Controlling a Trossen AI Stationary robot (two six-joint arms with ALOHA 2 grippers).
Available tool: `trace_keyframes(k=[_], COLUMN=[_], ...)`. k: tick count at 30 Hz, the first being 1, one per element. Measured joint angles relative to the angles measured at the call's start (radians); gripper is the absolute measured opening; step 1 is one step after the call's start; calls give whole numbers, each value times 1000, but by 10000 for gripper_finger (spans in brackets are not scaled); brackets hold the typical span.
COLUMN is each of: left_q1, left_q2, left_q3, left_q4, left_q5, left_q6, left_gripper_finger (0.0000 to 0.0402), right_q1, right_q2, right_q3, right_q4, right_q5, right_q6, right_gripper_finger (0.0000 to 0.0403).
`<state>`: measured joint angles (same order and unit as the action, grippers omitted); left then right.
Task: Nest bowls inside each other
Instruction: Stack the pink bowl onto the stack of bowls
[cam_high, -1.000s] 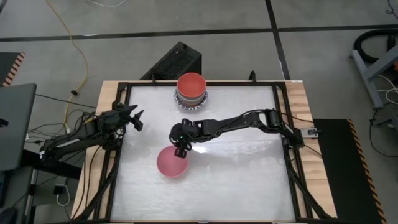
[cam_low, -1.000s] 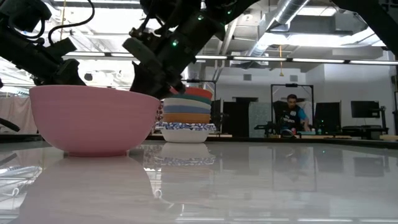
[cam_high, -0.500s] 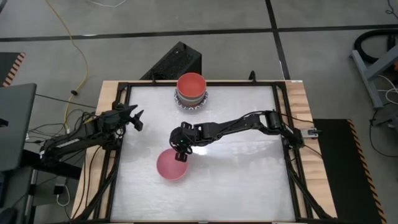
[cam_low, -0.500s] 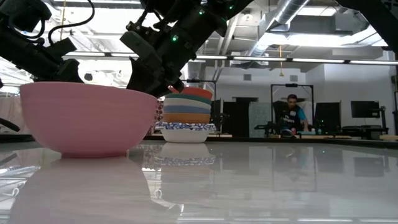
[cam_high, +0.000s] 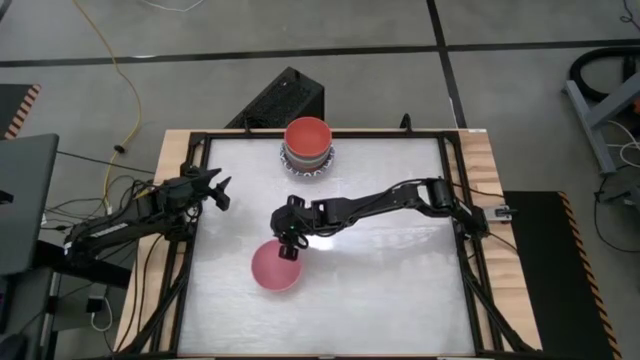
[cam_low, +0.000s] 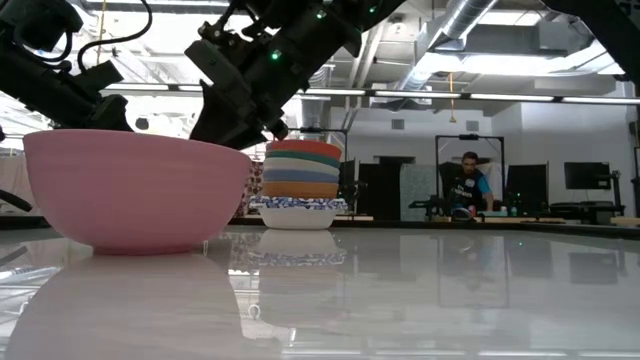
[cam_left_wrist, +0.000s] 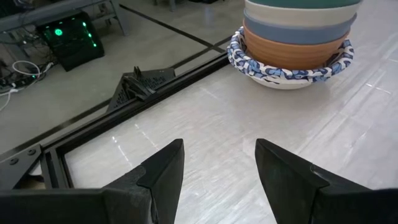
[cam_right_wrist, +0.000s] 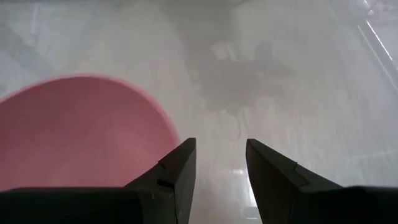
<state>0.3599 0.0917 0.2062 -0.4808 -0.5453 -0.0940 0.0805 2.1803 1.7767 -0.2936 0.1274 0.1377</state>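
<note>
A pink bowl (cam_high: 272, 268) (cam_low: 135, 195) stands on its base on the white table, near the middle and toward the near edge. My right gripper (cam_high: 288, 250) (cam_right_wrist: 217, 165) is open and slants down at the bowl's far-right rim, with only bare table between its fingers. A stack of nested bowls (cam_high: 307, 140) (cam_left_wrist: 295, 43) stands at the far edge. A red bowl is on top of it and a blue-patterned white bowl at the bottom. My left gripper (cam_high: 220, 190) (cam_left_wrist: 219, 168) waits open at the table's left edge. My right gripper has the outer side of one finger (cam_right_wrist: 177, 168) beside the pink bowl's far-right rim (cam_right_wrist: 163, 127). It slants down from the table's right. The finger looks to rest against the rim, though I cannot tell for sure that it touches. The bowl stands upright on the table.
A black frame (cam_high: 455, 200) runs round the table. A black box (cam_high: 285, 100) stands on the floor beyond the far edge. The table's right half and near part (cam_high: 390, 290) are free room. A person (cam_low: 470, 185) sits far back in the room.
The pink bowl has slid a little toward the table's near edge and stays upright. My right gripper has tipped slightly at the bowl's rim, and its finger gap is unchanged.
</note>
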Motion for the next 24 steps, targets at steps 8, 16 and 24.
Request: trace_keyframes(k=[8, 16, 24], left_q1=[0, 0, 0], left_q2=[0, 0, 0], left_q3=[0, 0, 0], left_q4=[0, 0, 0], left_q5=[0, 0, 0], left_q6=[0, 0, 0], left_gripper_finger=[190, 190, 190], right_q1=[28, 29, 21], right_q2=[0, 0, 0], right_q3=[0, -15, -50], right_q4=[-14, -38, -45], right_q5=[0, 0, -46], right_q6=[-7, 21, 56], right_gripper_finger=[162, 162, 162])
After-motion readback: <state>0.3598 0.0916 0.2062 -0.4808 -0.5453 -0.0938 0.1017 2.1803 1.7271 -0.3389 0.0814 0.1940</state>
